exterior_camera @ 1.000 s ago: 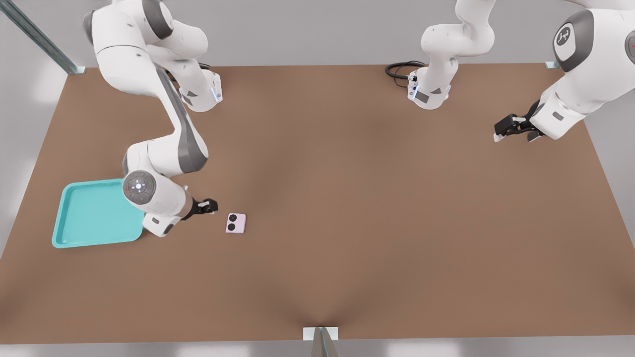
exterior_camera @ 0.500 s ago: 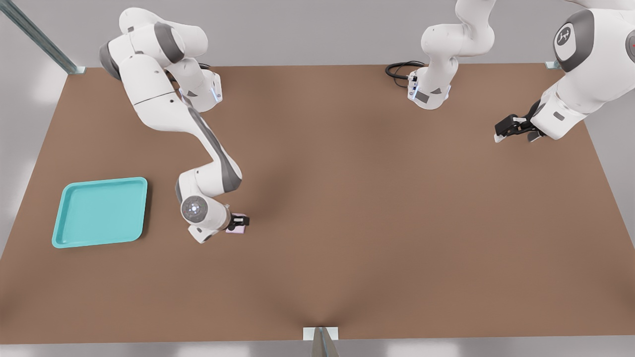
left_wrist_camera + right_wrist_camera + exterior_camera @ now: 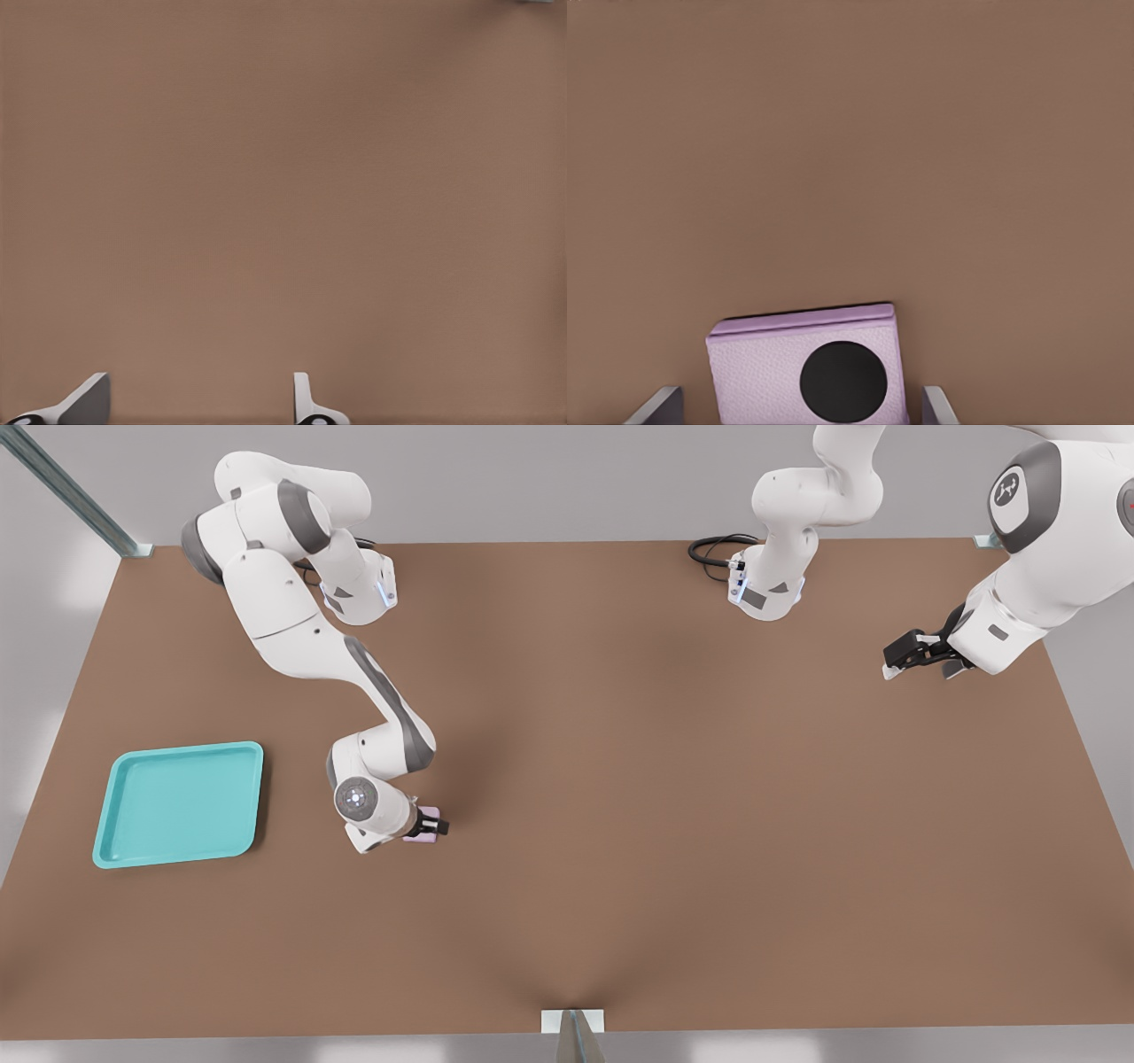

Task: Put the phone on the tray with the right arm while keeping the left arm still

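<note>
The right arm [image 3: 301, 633] bends down low over the brown worktop [image 3: 673, 797]. Its end effector [image 3: 425, 828] sits right over the little pink phone [image 3: 428, 812]. In the right wrist view the phone [image 3: 806, 372] lies flat between the two fingers [image 3: 658, 405]. The fingers are apart, one on each side of it, with a small gap on both sides, so they are not squeezing it. The blue-green tray [image 3: 120, 855] is well apart, toward the front view's left.
</note>
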### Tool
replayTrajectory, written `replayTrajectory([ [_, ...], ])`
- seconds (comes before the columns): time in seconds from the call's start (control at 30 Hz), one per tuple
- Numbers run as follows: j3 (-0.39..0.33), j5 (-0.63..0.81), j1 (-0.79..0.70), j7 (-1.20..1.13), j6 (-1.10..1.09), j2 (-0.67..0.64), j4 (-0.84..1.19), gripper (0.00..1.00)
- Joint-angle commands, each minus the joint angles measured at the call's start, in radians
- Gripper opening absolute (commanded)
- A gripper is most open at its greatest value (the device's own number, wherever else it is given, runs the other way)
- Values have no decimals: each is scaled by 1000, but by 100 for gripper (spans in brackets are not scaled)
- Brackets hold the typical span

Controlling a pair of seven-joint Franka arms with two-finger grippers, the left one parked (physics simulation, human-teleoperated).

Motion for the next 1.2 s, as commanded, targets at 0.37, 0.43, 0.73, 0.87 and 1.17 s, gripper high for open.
replayTrajectory([
  [0.37,0,-30,6,102,34,21,-2,88],
  [0.43,0,-30,6,102,26,12,-2,82],
  [0.73,0,-71,-109,-45,-92,-127,0,76],
  [0.87,0,-71,-306,-309,-130,-182,-17,76],
  [1.17,-1,-73,-741,-912,-61,-144,-59,77],
])
